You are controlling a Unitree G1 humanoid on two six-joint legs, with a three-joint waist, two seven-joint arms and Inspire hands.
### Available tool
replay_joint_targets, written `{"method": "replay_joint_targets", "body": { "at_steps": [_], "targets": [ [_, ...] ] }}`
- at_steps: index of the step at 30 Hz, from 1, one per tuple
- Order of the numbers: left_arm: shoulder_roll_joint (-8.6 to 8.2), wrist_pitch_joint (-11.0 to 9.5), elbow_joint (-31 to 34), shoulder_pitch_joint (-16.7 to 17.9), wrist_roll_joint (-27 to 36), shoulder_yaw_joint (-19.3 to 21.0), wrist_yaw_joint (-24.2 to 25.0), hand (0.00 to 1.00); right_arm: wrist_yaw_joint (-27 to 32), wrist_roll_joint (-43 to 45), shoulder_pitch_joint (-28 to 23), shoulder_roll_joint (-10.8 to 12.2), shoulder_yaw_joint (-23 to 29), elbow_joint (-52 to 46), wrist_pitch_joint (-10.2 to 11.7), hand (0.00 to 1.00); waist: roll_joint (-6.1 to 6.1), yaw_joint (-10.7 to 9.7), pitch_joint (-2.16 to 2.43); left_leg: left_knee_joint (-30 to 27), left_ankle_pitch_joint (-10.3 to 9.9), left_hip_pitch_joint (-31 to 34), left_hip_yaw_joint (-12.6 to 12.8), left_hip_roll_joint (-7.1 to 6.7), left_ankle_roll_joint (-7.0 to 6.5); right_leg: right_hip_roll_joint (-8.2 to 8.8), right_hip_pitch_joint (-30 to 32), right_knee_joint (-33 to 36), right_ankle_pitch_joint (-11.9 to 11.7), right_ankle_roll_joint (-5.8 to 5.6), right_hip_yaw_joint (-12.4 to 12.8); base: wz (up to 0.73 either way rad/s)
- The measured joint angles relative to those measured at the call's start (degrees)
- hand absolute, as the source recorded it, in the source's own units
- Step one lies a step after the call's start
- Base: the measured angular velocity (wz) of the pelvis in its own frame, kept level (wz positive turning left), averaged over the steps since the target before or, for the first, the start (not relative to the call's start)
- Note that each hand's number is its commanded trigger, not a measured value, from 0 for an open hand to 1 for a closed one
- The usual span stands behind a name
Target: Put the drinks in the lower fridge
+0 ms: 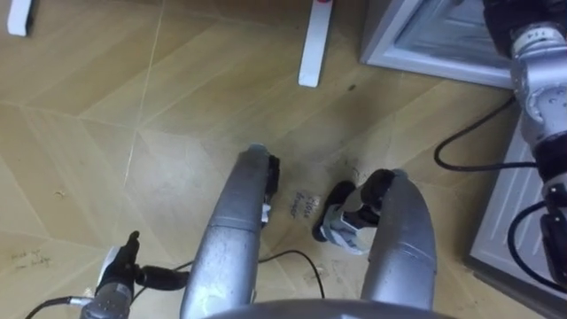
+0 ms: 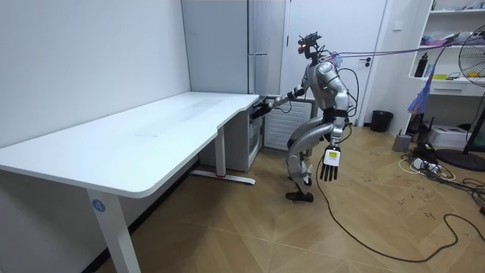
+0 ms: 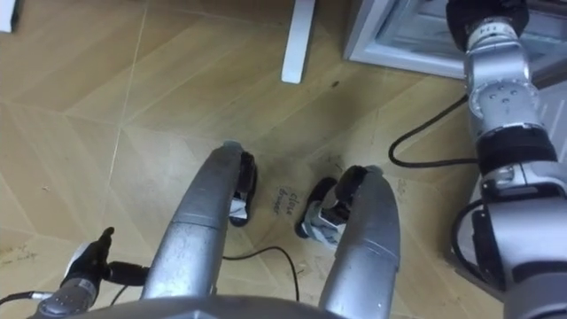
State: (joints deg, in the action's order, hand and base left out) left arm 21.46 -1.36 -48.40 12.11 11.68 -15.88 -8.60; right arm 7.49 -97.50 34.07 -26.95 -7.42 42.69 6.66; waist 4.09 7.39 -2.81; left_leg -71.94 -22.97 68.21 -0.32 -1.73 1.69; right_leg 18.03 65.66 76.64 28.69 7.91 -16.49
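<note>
I stand bent forward beside the white desk [image 2: 151,129], facing the tall grey fridge [image 2: 265,45]. My right arm reaches out to the fridge's lower part [image 1: 425,40], a grey-framed box on the floor at the top right of the eye views. My right hand [image 1: 507,18] is at its upper edge and cut off by the picture's border. In the room view it is a dark shape [image 2: 261,108] by the desk corner, its fingers unclear. My left hand [image 1: 120,266] hangs at my side with straight fingers [image 2: 330,163] and holds nothing.
The desk's white foot bar [image 1: 314,44] lies on the wooden floor just left of the fridge. A white panel [image 1: 523,213] stands close on my right. Behind me are a dark bin [image 2: 381,120], a fan [image 2: 474,68] and a shelf.
</note>
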Motion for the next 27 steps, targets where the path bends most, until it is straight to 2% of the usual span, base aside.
{"method": "replay_joint_targets", "body": {
  "at_steps": [8, 15, 18, 24, 27],
  "targets": [
    [0.02, 0.2, 0.1, 1.2, 0.0, 0.0, 0.2, 0.0, 0.0, 0.0, 0.0, 0.0, 0.0, 0.2, 0.5, 0.0, -0.45, 0.6, 0.05, 0.0, 0.2, 0.1, -0.6, -0.09, 0.32, -0.04, -0.1, 0.0, 0.3, 0.55, -0.5, 0.0],
    [0.04, 0.6, 0.1, 1.2, 0.0, -0.1, 0.6, 0.0, -0.1, 0.9, 0.0, -0.2, 0.1, 0.2, 0.9, 0.0, -1.51, 0.9, 0.26, 0.3, 0.2, 0.0, -0.4, -0.05, 0.3, 0.5, -0.2, 0.0, 0.4, 0.62, -0.8, 0.0],
    [0.05, 0.6, 0.1, 1.2, 0.0, -0.1, 0.7, 0.0, -0.8, 1.1, 0.0, -0.2, 0.1, 0.6, 0.9, 0.0, -1.89, 1.0, 0.17, 0.3, 0.2, -0.4, -0.3, 0.02, 0.29, 0.74, -0.6, -0.1, 0.4, 0.62, -1.0, -0.01],
    [0.31, 0.6, 1.3, 1.4, 0.1, -0.3, 1.0, 0.0, -10.0, 1.8, 0.0, -0.7, 0.0, 11.5, -0.6, 0.0, -2.13, 2.7, 0.05, 1.8, 0.0, -4.2, -0.1, 0.2, 0.0, 0.69, -4.7, -1.6, 0.6, 0.05, -1.4, 0.0],
    [0.95, 0.7, 1.1, 1.5, 0.0, -0.2, 1.9, 0.0, -13.8, 5.9, -0.1, -0.9, -0.4, 15.9, -1.5, 0.0, -2.11, 2.7, 0.0, 4.2, 0.2, -6.7, -0.1, 1.15, 0.14, -0.26, -7.3, -4.4, 0.1, -0.3, -2.1, 0.01]
  ]
}}
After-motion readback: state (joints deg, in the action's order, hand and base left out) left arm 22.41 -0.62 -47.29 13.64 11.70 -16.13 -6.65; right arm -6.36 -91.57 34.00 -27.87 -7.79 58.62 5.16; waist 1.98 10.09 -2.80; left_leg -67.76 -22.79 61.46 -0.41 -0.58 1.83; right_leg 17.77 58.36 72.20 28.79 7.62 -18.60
